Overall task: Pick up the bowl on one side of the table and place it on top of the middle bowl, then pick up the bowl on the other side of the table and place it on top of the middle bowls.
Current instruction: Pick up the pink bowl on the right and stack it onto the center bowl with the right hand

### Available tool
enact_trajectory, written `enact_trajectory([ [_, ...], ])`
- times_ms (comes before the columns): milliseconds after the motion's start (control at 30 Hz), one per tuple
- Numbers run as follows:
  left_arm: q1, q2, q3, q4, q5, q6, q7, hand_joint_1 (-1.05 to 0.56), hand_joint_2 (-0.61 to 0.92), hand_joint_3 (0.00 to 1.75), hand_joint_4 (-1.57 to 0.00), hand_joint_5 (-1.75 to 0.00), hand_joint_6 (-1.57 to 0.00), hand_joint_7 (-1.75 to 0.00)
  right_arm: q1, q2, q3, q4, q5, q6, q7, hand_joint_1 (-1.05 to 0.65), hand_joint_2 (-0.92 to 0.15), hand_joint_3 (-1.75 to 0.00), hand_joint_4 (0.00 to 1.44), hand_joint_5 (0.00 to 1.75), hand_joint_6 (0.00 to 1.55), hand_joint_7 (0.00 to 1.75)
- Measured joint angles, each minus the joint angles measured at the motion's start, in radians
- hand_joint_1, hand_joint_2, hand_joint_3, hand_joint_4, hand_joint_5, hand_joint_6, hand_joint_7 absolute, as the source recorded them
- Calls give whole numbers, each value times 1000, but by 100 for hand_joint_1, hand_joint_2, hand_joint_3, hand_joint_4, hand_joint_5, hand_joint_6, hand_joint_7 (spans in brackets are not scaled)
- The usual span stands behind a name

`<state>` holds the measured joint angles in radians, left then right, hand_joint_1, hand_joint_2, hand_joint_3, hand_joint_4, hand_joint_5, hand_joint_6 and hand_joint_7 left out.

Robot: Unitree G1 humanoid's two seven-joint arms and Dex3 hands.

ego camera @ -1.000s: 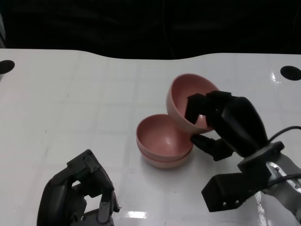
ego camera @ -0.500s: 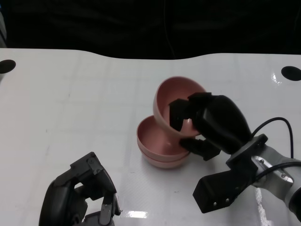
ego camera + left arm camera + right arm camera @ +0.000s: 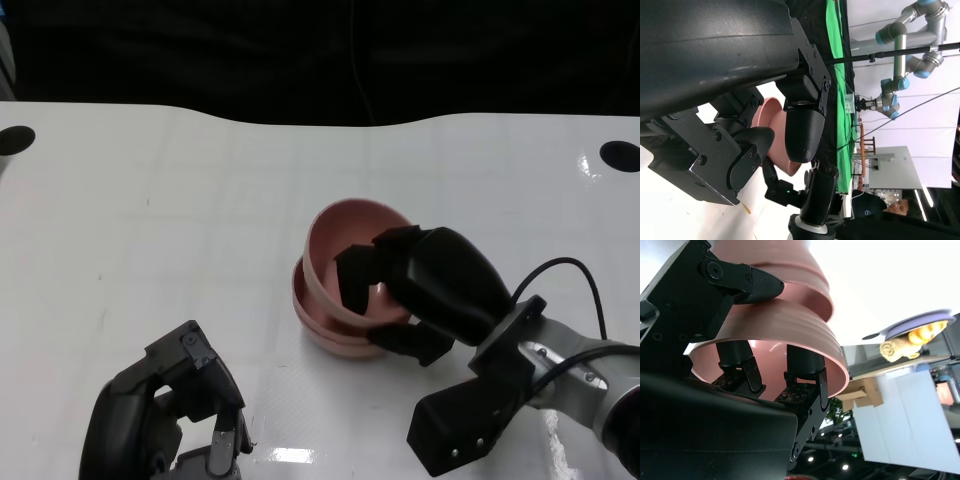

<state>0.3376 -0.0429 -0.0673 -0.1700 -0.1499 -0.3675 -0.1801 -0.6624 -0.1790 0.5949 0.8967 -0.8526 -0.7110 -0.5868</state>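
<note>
Table [image 3: 150, 200]: white, glossy; a dark round hole near each far corner, left hole [image 3: 14, 140] and right hole [image 3: 619, 155].
Stacked bowls [image 3: 335, 335]: pink, nested, sitting on the table just right of centre. Only their rims and lower walls show under the held bowl.
Held bowl [image 3: 330, 250]: pink, same kind, tilted with its opening facing up and toward the right hand. Its lower side sits inside the stack's top rim; its far rim stands higher than the stack. It is not fully seated yet.
Right hand [image 3: 425, 285]: comes in from the near right and grips the held bowl at its right rim. In the right wrist view, fingers [image 3: 800, 367] lie inside the bowl [image 3: 775, 330] against its inner wall and another finger [image 3: 747, 282] presses on the outside, so the wall is clamped between them.
Right forearm [image 3: 560, 365]: silver, with a black cable looping above it.
Left hand [image 3: 165, 415]: near left edge of the table, well apart from the bowls, fingers curled in, nothing held.
Left wrist view: left hand's fingers [image 3: 802, 127] close up, pink bowl [image 3: 775, 135] behind them.
Background, left wrist view: green screen [image 3: 837, 75], grey-and-blue robot arm [image 3: 905, 35], a person [image 3: 880, 205].
</note>
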Motion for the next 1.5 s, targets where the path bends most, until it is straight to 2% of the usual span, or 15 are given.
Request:
enact_trajectory([
  [67,0,0,0,0,0,0,0,3,47,140,-92,-175,-76,-169,-7,6,3,18,3,-9,12,-12,-43,-109,92,175,72,164],
  [133,-1,1,1,0,3,0,0,3,46,140,-92,-175,-76,-169,-15,9,5,29,18,-14,68,-17,-51,-92,88,133,81,101],
  [167,-1,1,1,0,5,0,0,3,46,140,-92,-175,-76,-169,-18,9,5,31,27,-15,99,-18,-52,-88,88,126,85,88],
  [233,-1,1,1,0,7,0,0,3,46,140,-92,-175,-76,-169,-24,9,4,31,38,-18,136,-19,-54,-85,88,120,87,77],
  [267,-1,1,2,0,7,0,0,5,46,141,-92,-175,-76,-169,-26,8,3,27,49,-15,163,-37,-71,-57,55,83,63,50],
  [300,-1,1,2,0,7,0,0,5,46,141,-92,-175,-76,-169,-29,6,3,17,51,-6,204,-47,-81,-41,44,62,54,34],
  [333,-1,1,2,0,6,0,0,6,46,141,-92,-175,-76,-169,-30,3,4,4,51,6,243,-55,-88,-34,34,47,48,22],
  [367,-2,1,2,0,6,0,0,6,46,141,-92,-175,-76,-169,-29,-2,8,-14,50,22,278,-59,-90,-32,29,42,44,18],
  [533,-3,1,2,0,-1,0,0,6,46,142,-93,-175,-77,-169,-6,-24,11,-104,45,95,363,-73,-92,-39,16,34,35,8],
  [767,-5,1,2,3,-3,0,-1,6,44,144,-93,-175,-77,-169,40,-61,5,-226,22,175,380,-74,-92,-38,17,38,36,6],
  [967,-6,1,3,11,-3,0,-1,5,43,145,-94,-175,-78,-168,81,-93,-10,-324,19,223,383,-77,-92,-47,15,40,33,3],
  [1233,-9,1,4,13,-2,0,-1,6,42,146,-94,-175,-79,-167,152,-138,-41,-445,12,240,368,-78,-92,-47,12,42,33,2],
  [1400,-11,1,4,13,-2,2,-1,5,42,146,-95,-175,-80,-167,222,-154,-78,-505,27,216,330,-72,-92,-45,1,61,30,0],
  [1500,-14,0,4,13,-2,4,-1,5,42,146,-95,-175,-80,-167,268,-165,-106,-533,49,192,308,-68,-92,-42,0,64,30,0],
])
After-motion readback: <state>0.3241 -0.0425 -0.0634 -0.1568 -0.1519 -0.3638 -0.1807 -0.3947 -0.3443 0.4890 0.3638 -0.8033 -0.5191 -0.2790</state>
